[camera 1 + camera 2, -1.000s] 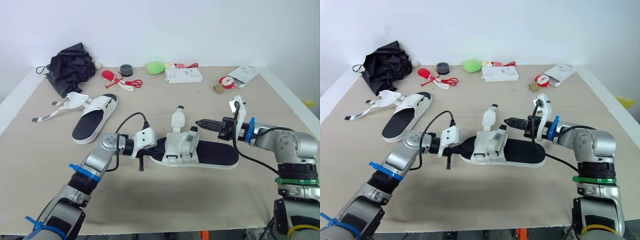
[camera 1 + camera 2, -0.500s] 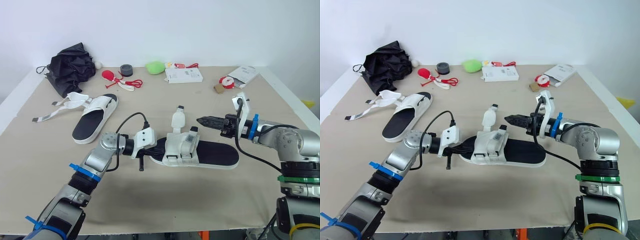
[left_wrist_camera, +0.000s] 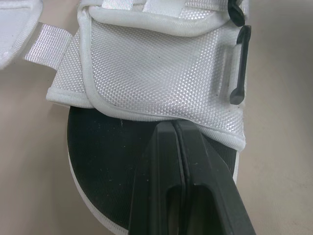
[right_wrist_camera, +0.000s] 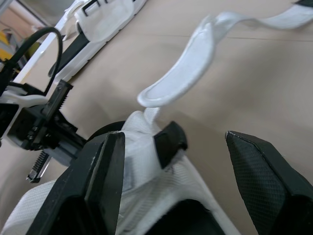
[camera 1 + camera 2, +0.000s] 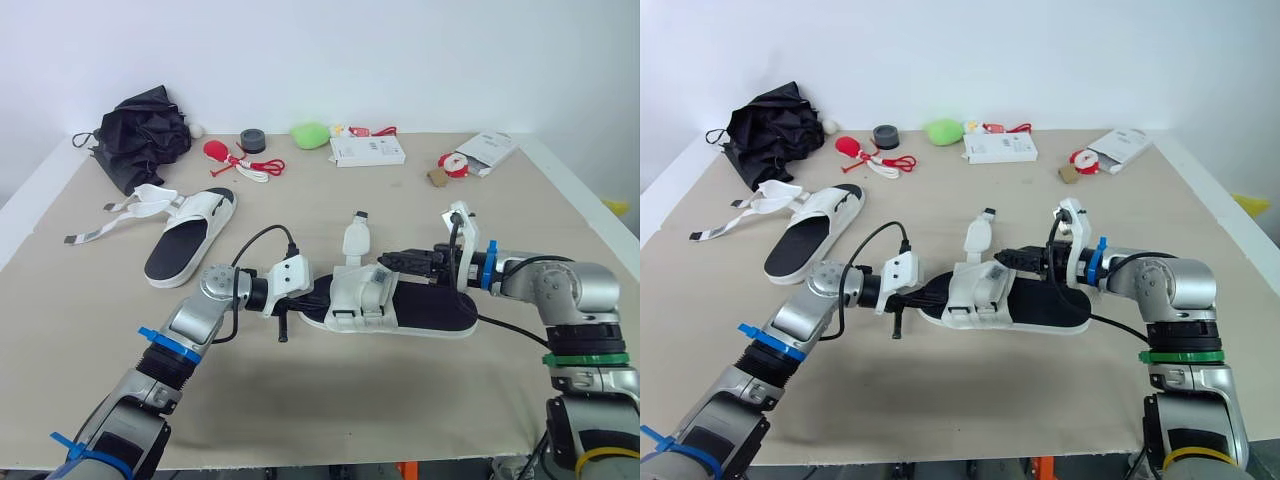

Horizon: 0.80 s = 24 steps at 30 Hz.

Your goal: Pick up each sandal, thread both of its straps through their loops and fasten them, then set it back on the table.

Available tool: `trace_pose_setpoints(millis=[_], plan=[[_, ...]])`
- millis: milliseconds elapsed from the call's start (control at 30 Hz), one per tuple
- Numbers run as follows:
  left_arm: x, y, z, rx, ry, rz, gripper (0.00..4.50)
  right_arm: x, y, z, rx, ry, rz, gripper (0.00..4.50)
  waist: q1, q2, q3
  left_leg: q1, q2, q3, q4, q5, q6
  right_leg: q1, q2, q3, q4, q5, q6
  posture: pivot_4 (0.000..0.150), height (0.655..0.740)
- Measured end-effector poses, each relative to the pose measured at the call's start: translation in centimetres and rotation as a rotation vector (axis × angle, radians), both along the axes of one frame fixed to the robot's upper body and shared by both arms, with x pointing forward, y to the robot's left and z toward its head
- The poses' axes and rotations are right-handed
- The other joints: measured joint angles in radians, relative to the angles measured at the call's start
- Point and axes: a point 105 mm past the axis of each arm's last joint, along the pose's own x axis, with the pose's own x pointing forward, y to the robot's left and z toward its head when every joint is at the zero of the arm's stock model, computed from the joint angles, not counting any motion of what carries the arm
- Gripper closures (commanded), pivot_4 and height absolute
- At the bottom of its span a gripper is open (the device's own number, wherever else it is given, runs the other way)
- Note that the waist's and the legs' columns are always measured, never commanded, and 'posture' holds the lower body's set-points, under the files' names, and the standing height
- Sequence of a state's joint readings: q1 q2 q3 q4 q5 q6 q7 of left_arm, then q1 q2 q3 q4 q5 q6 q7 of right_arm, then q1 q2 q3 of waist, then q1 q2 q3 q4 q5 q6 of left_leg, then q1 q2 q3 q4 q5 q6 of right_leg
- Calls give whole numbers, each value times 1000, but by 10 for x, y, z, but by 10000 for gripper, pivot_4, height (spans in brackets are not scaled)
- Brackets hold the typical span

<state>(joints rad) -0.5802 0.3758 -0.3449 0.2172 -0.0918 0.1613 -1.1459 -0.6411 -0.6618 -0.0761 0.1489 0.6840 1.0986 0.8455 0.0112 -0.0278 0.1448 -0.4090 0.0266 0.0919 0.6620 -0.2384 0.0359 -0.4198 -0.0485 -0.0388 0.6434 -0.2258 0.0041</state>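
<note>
A white sandal with a black footbed point(image 5: 435, 310) lies on the table in front of me. Its white upper point(image 5: 358, 295) has one loose strap point(image 5: 355, 238) standing up from it. My left gripper point(image 5: 312, 296) is shut, its tips resting on the footbed at the toe end point(image 3: 178, 147). From the right, my right gripper point(image 5: 400, 262) reaches low over the footbed to the upper and is open. Its fingers point(image 4: 102, 181) stand either side of the black tip of another strap. A second sandal point(image 5: 188, 235) lies at the left with its straps point(image 5: 110, 215) spread loose.
Along the far edge of the table lie a black bundle point(image 5: 145, 130), red cords point(image 5: 250, 162), a dark tape roll point(image 5: 252, 140), a green object point(image 5: 310, 133), a white box point(image 5: 367, 150) and a white packet point(image 5: 485, 152). A black cable point(image 5: 262, 240) loops above my left wrist.
My right gripper has opened and moved left and down, from beside the sandal to its upper. The left gripper and the sandal have stayed put.
</note>
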Motion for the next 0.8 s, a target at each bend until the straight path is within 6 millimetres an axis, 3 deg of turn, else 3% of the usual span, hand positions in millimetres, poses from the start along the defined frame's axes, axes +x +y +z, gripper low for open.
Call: trace_pose_setpoints(millis=[100,267,600,800], plan=[[0,0,0,0,1,1,45000,-1,1,1,7,-2,13,18746,0,0,0,0,0,0,0,0,0,0,0,0,0,0,0,1500,7400],[-1,1,-2,-1,3,3,45000,-2,2,2,19,-5,27,43816,0,0,0,0,0,0,0,0,0,0,0,0,0,0,0,1500,7400],[-2,1,-2,0,1,6,45000,-2,10,14,51,-10,65,44567,-1,0,0,0,0,0,0,0,0,0,0,0,0,0,-1,1500,7400],[-1,2,-2,-1,2,6,45000,-4,32,60,187,-91,166,44567,-1,0,0,0,0,0,0,0,0,0,0,0,0,0,-1,1500,7400]])
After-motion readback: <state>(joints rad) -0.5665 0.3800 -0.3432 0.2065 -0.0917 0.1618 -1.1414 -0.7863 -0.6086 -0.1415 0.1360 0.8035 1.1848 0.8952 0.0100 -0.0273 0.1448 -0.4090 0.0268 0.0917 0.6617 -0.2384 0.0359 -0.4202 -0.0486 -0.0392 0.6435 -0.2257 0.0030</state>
